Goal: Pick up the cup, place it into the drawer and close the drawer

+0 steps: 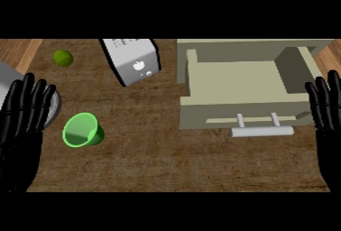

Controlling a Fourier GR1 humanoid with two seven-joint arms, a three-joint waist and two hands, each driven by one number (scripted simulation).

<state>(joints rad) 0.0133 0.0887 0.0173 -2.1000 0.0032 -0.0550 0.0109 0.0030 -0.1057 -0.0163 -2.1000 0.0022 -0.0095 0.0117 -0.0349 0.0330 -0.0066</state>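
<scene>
The green cup point(82, 130) lies tipped on the brown desk point(166, 167), its open mouth facing up and left, its base toward the lower right. It sits just right of the left hand point(23, 117), not touching it. Both hands, the right hand point(328, 110) included, have straight fingers and grasp nothing. The drawer point(240, 90) stands open, well apart to the cup's right.

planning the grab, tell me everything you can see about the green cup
The cup is bright green with a smooth, plastic-looking wall and no handle in view. It is tipped so that its wide open mouth faces the camera, and it looks empty. It sits on the brown counter, just right of the left hand, whose straight fingers do not touch it.
</scene>
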